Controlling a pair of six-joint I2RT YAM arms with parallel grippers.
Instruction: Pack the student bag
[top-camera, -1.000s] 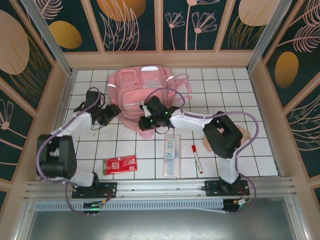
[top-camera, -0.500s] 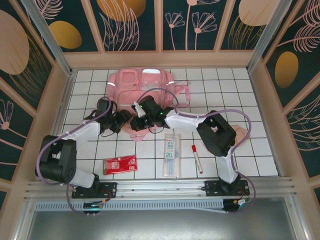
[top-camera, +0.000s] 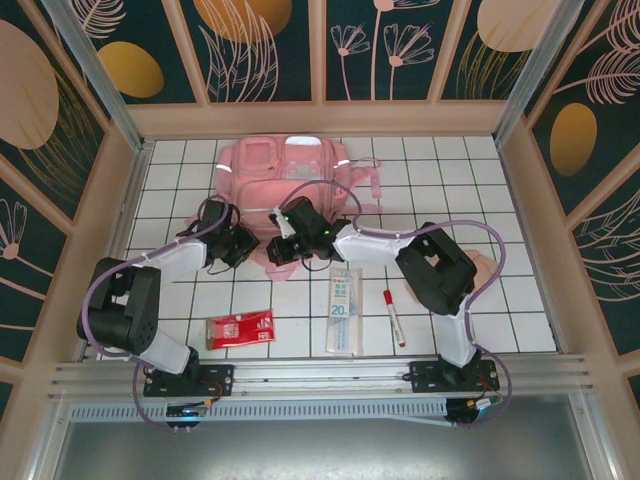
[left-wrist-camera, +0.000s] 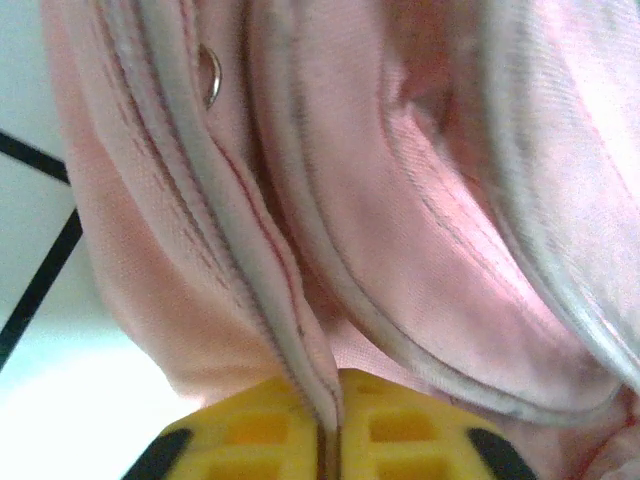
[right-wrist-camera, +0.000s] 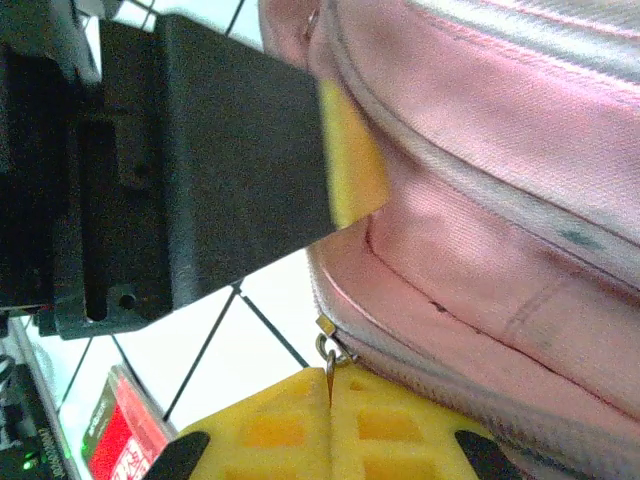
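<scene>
Where the student bag (top-camera: 285, 170) lies against the far edge of the worktop (top-camera: 500, 320), about midway along it, both of my grippers meet at its near end. It is soft pink woven cloth, puffy and rounded, with silvery strips across the front, piped seams and a pink strap (top-camera: 368, 185) trailing toward the right edge. Its long axis runs from the far edge toward the near one, and the slack near end is drawn into a narrow tongue pointing at me.

My left gripper (left-wrist-camera: 329, 400) is closed, its ribbed yellow pads (left-wrist-camera: 250, 430) pressed together on a stitched fold of that cloth. The seam runs up from between them, and a small metal ring (left-wrist-camera: 210, 75) hangs beside a grey-piped edge higher up. My right gripper (right-wrist-camera: 330, 385) is closed as well, its pads flat against each other with a little zip ring (right-wrist-camera: 328, 352) caught at their tips, just under the bag's zip line. From that wrist I see the left gripper's boxy black housing (right-wrist-camera: 200, 170) just beside the bag, one yellow pad against the cloth.

Toward the near edge, well apart from the bag, lie a flat glossy red packet (top-camera: 240, 328), a long clear plastic case (top-camera: 342, 310) lying far-to-near, and a slim red and white marker (top-camera: 393, 317). The worktop is white square tile with dark grout lines.
</scene>
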